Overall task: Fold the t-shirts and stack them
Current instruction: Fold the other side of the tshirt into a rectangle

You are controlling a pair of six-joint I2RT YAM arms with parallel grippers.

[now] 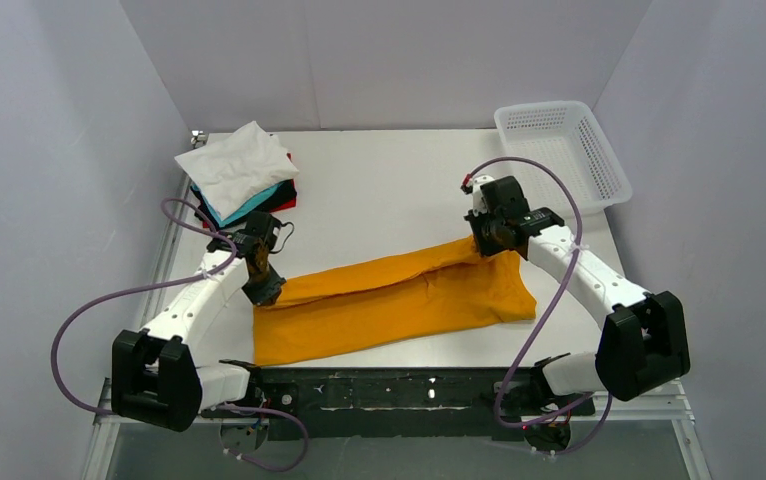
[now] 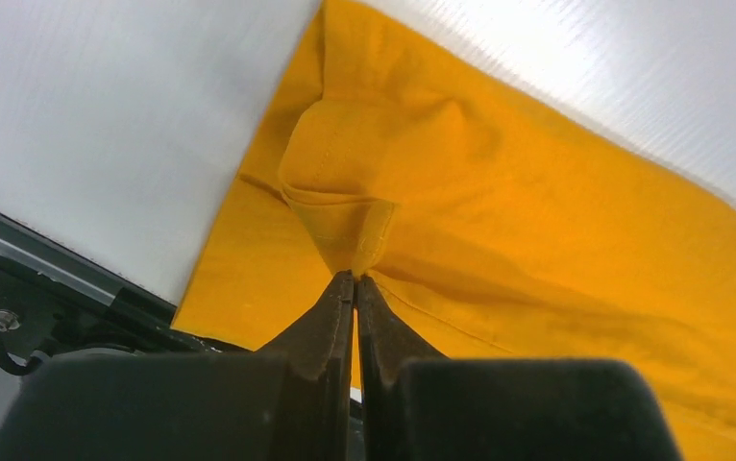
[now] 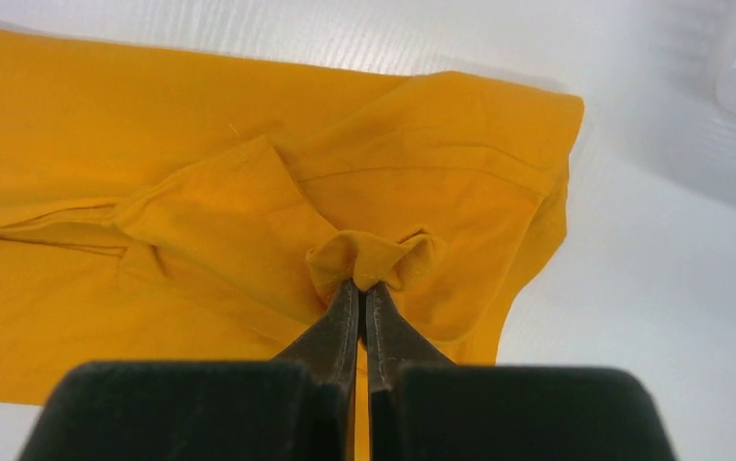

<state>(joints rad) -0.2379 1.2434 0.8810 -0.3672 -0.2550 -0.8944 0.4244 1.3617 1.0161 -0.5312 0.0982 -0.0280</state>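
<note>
Orange-yellow shirt (image 1: 399, 300) is lying across the near tabletop (image 1: 379, 190). The left gripper (image 1: 266, 291) and right gripper (image 1: 485, 244) are pinching the edge of its folded-over layer, jaws clamped tight on cloth. Bare surface is stretching beyond, between the folded stack (image 1: 242, 178) and the basket (image 1: 604, 165).

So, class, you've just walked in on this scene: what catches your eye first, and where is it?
The orange-yellow shirt stretched across the near middle of the table, the left gripper and right gripper each pinched shut on one end. Then the pile of folded shirts, white on top, at the far left, and the white mesh basket far right.
</note>
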